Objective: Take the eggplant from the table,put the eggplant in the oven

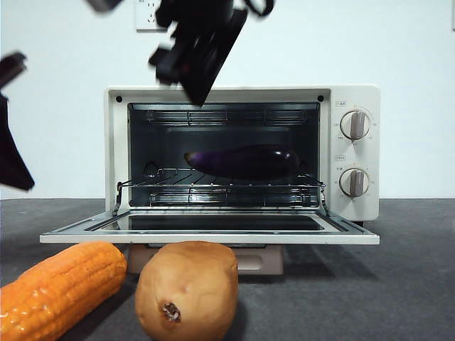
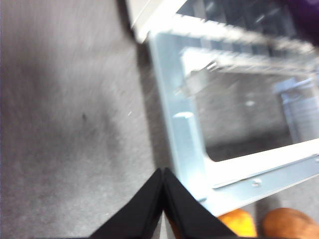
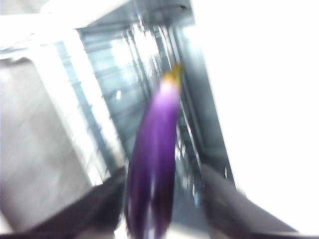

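Note:
The glossy purple eggplant (image 1: 245, 160) lies lengthwise on the wire rack inside the open cream oven (image 1: 242, 94). My right gripper (image 1: 195, 67) hangs above and in front of the oven's top edge. In the blurred right wrist view its jaws stand open on either side of the eggplant (image 3: 152, 149), apart from it. My left gripper (image 2: 163, 172) is shut on nothing, low over the grey table (image 2: 70, 124) beside the left corner of the lowered oven door (image 2: 187, 144). It shows as a dark shape (image 1: 11, 142) at the left edge of the front view.
The glass oven door (image 1: 213, 238) lies folded down flat toward the front. An orange corn cob (image 1: 60, 284) and a brown potato (image 1: 188, 288) lie on the table (image 1: 398, 284) just in front of the door. Two knobs (image 1: 354, 153) sit on the oven's right panel.

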